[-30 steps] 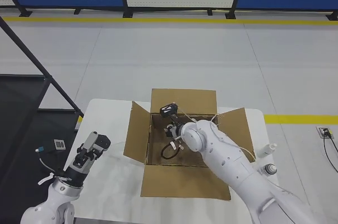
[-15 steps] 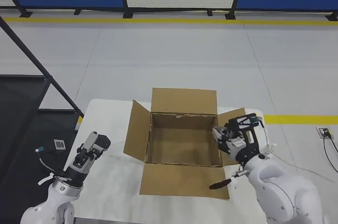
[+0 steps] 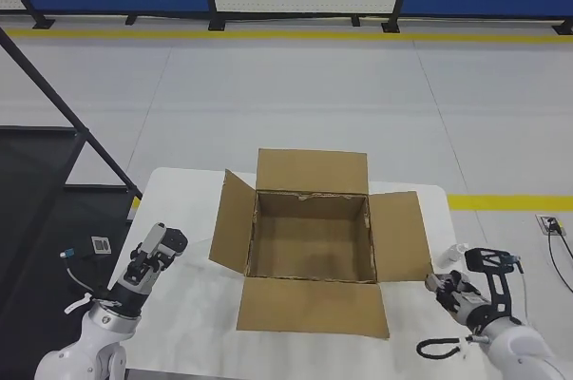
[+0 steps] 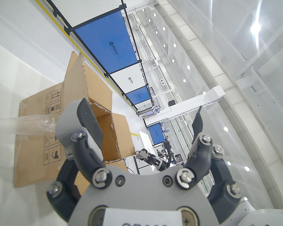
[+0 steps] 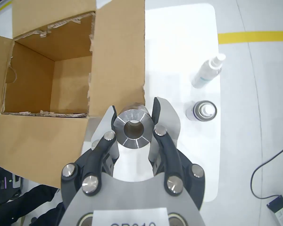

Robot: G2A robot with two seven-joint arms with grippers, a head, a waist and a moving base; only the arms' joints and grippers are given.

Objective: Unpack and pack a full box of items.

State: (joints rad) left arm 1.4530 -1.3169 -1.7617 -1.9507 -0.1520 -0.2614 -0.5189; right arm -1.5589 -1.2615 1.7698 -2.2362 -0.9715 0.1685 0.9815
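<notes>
An open cardboard box [image 3: 310,306] sits in the middle of a white table [image 3: 186,285], its four flaps folded outward. Just right of the box's right flap, the right gripper [image 5: 135,105] is clamped on a hollow silver metal cylinder [image 5: 133,130] above the table, near a spray can [image 5: 201,111] and, farther back, a white spray bottle [image 5: 207,71]. The left gripper [image 4: 141,109] is at the table's left side, well apart from the box, fingers spread wide.

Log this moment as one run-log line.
left pincer: open, left of box | right pincer: shut on metal cylinder, right of box | box: open | table: spray bottle, can
</notes>
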